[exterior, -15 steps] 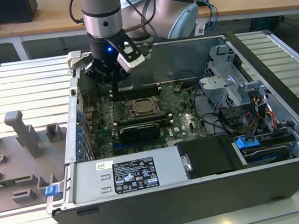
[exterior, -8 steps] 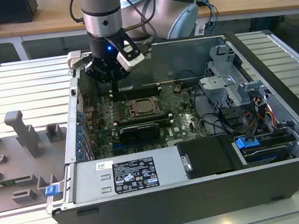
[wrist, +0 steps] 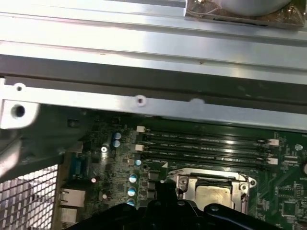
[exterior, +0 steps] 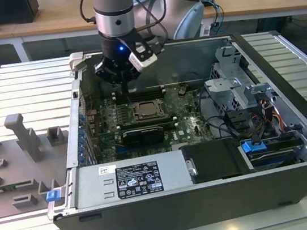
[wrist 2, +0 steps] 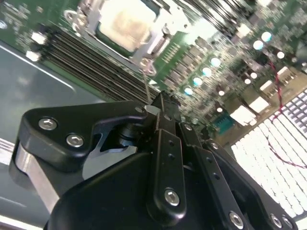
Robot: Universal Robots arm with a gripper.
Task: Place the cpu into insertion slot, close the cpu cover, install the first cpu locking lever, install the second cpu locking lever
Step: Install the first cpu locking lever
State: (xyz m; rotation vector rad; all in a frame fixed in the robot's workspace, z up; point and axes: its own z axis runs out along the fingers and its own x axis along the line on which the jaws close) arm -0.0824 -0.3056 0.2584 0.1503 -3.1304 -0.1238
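— Fingers first: how do they stand?
— Gripper [wrist 2: 163, 103] has its fingertips drawn together in the second wrist view, with a thin metal lever [wrist 2: 146, 82] rising right at the tips; whether they pinch that lever I cannot tell.
— Where is the arm?
— In the exterior view the gripper [exterior: 123, 79] hangs inside the open computer case [exterior: 173, 215], over the far edge of the green board, just behind the insertion slot [exterior: 147, 111].
— And the cpu?
— The cpu [wrist 2: 125, 24] lies pale and flat in the insertion slot, the cpu cover [wrist 2: 158, 36] framing it. The first wrist view shows the same cpu [wrist: 216, 194] beside the long memory slots [wrist: 206, 143].
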